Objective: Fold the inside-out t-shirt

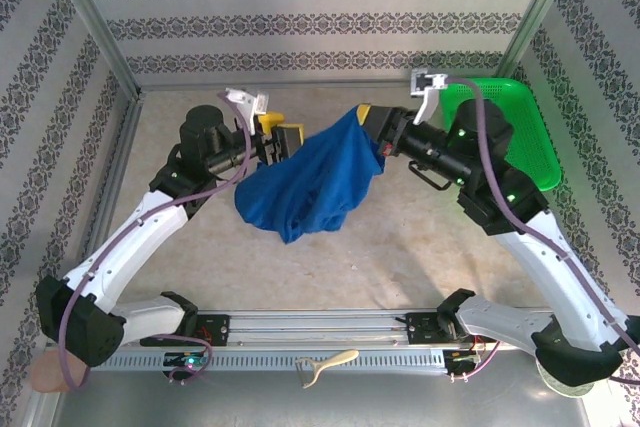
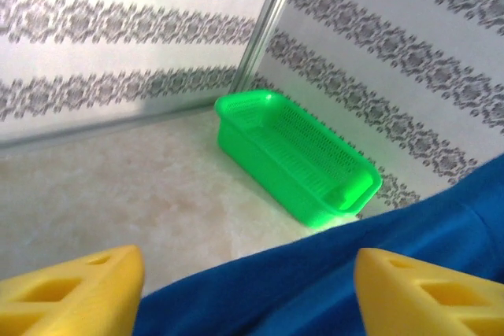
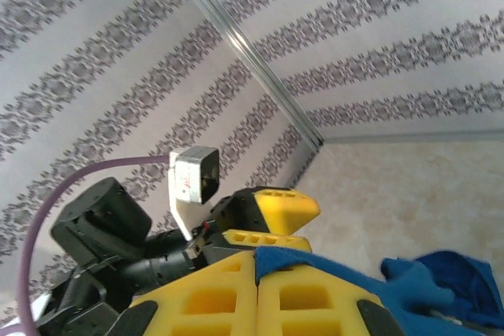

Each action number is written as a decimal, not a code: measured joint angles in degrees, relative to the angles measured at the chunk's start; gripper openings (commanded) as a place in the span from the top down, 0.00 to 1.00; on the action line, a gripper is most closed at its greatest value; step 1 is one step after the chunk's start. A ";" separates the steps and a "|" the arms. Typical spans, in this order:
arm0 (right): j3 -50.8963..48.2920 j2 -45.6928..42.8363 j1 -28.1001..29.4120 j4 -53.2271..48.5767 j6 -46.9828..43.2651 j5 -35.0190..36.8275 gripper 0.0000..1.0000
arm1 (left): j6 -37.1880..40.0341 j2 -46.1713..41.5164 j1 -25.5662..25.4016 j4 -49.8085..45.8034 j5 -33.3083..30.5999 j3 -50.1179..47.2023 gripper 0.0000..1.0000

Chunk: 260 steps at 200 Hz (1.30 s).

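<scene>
Holding one corner of the shirt up over the beige table (image 1: 420, 247); no fold started yet by my read. The inside-out t-shirt (image 1: 310, 182) is a bunched blue wad at table centre between the two arms. Its top corner is hoisted and its low end looks to touch the surface. The green mesh basket (image 1: 525, 132) sits in the far right corner, apart from the cloth and not in play.

Right gripper (image 1: 372, 125) is clenched on the shirt's upper corner. Its wrist view shows the yellow fingers (image 3: 224, 269) pressed together with blue cloth coming out beside the seam. Left gripper (image 1: 283, 139) is at the shirt's left edge, released. Its fingers (image 2: 71, 293) stand wide apart and cloth lies across the gap below them, nothing pinched.

My read of the step: get a second hold so I can spread the shirt flat. Doing it well:
- Push left in until a hem or edge sits between the pads, not a fat fold.
- Close only once the cloth is deep in the jaws.
- Pull the arms apart level and slow, so right's pinch doesn't slip.

Can't make out sleeves or collar in this wad, so I'd open it out before picking a fold line.
</scene>
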 measured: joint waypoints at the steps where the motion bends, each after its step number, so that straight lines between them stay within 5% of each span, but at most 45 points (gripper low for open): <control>1: -0.24 0.00 0.15 0.04 0.00 0.22 1.00 | -0.07 -0.13 0.00 0.07 -0.02 -0.33 0.26; 28: -4.39 0.70 2.86 1.42 0.39 3.96 1.00 | -2.95 -8.09 -2.75 1.40 -2.86 -13.99 0.23; 57: -8.00 1.03 5.79 3.26 0.85 8.09 1.00 | -3.87 -12.92 -14.91 3.30 -8.24 -22.73 0.21; 148: -8.41 1.92 9.44 6.10 0.81 14.82 1.00 | -3.96 5.81 -32.39 16.35 -24.17 -22.99 0.13; 155: -8.09 1.92 9.53 6.10 0.81 14.97 1.00 | -3.93 7.30 -32.65 16.48 -25.64 -22.47 0.17; 164: -7.80 1.90 9.77 6.05 0.81 15.26 1.00 | -3.63 9.35 -32.72 16.41 -27.98 -21.46 0.34; 177: -6.95 1.86 9.77 5.27 0.59 15.72 1.00 | -2.80 11.45 -32.57 15.50 -30.93 -19.54 0.77; 187: -5.84 1.75 9.73 4.02 -0.15 16.33 1.00 | -1.97 11.78 -32.04 13.44 -31.91 -17.84 1.00; 213: -0.81 0.02 7.54 -0.90 -3.26 18.08 1.00 | 0.66 5.73 -27.71 5.95 -28.11 -14.05 1.00; 260: 6.99 -6.23 -0.20 -7.30 -9.22 18.91 1.00 | 3.93 -9.99 -14.16 -11.04 -9.55 4.11 1.00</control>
